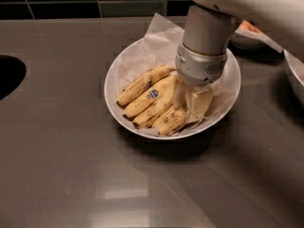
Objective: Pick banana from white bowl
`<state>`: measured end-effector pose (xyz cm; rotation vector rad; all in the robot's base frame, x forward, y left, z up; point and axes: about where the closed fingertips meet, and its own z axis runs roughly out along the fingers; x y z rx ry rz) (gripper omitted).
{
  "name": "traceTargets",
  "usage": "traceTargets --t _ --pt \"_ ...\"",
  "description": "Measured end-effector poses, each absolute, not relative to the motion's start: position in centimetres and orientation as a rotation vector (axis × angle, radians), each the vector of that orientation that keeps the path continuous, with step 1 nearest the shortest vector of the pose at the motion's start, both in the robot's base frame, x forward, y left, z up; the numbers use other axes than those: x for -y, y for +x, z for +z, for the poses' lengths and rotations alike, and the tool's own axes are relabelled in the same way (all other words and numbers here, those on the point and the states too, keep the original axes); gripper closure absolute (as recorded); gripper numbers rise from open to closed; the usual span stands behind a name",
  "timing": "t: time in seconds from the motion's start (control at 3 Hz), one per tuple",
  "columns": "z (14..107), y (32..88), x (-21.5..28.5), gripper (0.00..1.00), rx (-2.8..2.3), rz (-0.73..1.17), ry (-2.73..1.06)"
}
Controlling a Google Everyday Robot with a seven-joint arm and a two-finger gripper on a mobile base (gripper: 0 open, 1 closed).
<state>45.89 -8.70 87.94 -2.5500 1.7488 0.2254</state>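
Banana [172,121], ripe yellow and heavily brown-speckled, lies at the front edge of the bunch inside the large, shallow, round white bowl [112,95], with its right end reaching under the robot's tool. Three more yellow bananas lie side by side behind it, all slanting up to the right. One of them is a cleaner yellow banana with a blue sticker at mid-body [153,94], and beyond it sits a spotted yellow banana at the back of the row [142,82]. Crinkled white paper [159,34] lines the bowl and sticks up past its far rim.

The pale two-finger gripper [191,101] hangs from a thick grey-white arm [209,30] that comes in from the upper right. It is down inside the bowl at the right-hand ends of the bananas, touching or just above the speckled one. Whether it is spread or clamped on fruit I cannot tell.

The bowl stands on a dark grey, slightly glossy countertop [71,175]. A dark rounded opening [8,76] cuts into the counter at the far left. Behind the arm sits a smaller bowl holding something orange [248,31], and the rim of another pale bowl [295,75] shows at the right edge, well apart from the bananas
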Motion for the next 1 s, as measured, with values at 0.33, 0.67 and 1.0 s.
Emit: traceTargets --t 0.33,0.67,1.0 --pt "89.2 46.0 8.1 1.0 -1.742 0.142 -2.501" --pt "91.2 45.5 7.5 1.0 -1.731 0.023 -2.448" --pt "92.8 45.0 7.0 1.0 -1.725 -0.074 -2.413"
